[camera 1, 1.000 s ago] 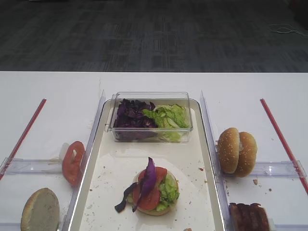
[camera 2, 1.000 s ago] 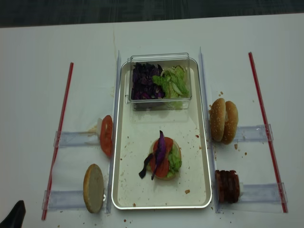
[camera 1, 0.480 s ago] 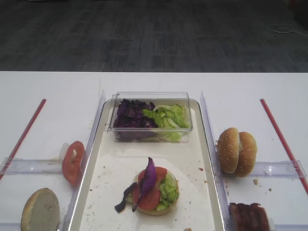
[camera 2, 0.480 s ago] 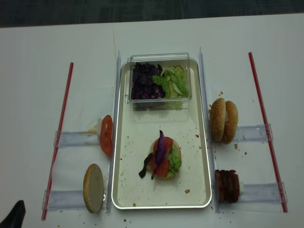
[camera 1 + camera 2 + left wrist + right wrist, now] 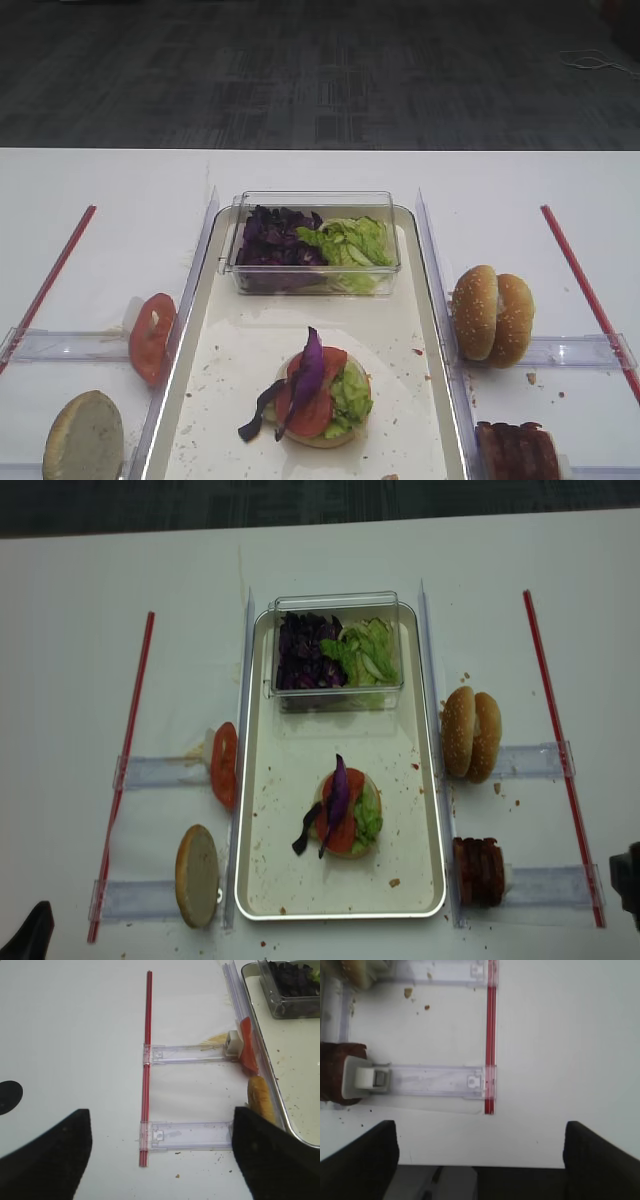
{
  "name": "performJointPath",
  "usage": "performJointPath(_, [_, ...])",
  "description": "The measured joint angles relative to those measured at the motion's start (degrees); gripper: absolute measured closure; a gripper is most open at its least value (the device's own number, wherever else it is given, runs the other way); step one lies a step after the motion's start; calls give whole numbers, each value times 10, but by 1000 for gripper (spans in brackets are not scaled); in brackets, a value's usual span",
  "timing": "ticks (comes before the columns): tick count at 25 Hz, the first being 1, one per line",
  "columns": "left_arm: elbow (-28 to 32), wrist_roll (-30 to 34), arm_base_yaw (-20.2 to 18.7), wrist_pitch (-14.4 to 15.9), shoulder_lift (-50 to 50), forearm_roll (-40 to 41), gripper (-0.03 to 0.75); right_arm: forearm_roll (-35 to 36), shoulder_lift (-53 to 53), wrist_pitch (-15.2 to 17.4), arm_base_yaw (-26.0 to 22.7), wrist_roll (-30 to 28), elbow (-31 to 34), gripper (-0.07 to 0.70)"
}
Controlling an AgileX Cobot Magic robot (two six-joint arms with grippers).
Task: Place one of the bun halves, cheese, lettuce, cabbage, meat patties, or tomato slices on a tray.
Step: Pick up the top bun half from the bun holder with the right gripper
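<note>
Sesame-topped bun halves point(image 5: 491, 315) stand right of the tray point(image 5: 262, 880); my right gripper point(image 5: 480, 1160) hangs spread wide nearby, my left gripper point(image 5: 160, 1152) is open too.

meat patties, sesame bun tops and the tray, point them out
meat patties point(image 5: 479, 872), overhead view, ridged top edge
sesame bun tops point(image 5: 459, 731), overhead view, left bun's seeded crown
tray point(image 5: 269, 880), overhead view, bare floor

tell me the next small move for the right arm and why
Probably bring the open right tool forward and inward toward the meat patties. The stack on the tray shows bun, lettuce, tomato and cabbage but no patty, and the patties stand upright in their holder just beyond this tool, which holds nothing.
</note>
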Motion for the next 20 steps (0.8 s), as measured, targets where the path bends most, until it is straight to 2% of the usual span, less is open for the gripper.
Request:
performJointPath(7, [0,0,0,0,0,0,152,0,157,-7,0,-2,0,-58])
performJointPath(16, [0,0,0,0,0,0,152,0,192,-11,0,-2,-6,-58])
performJointPath(20, [0,0,0,0,0,0,152,0,237,-26,0,-2,-21,-58])
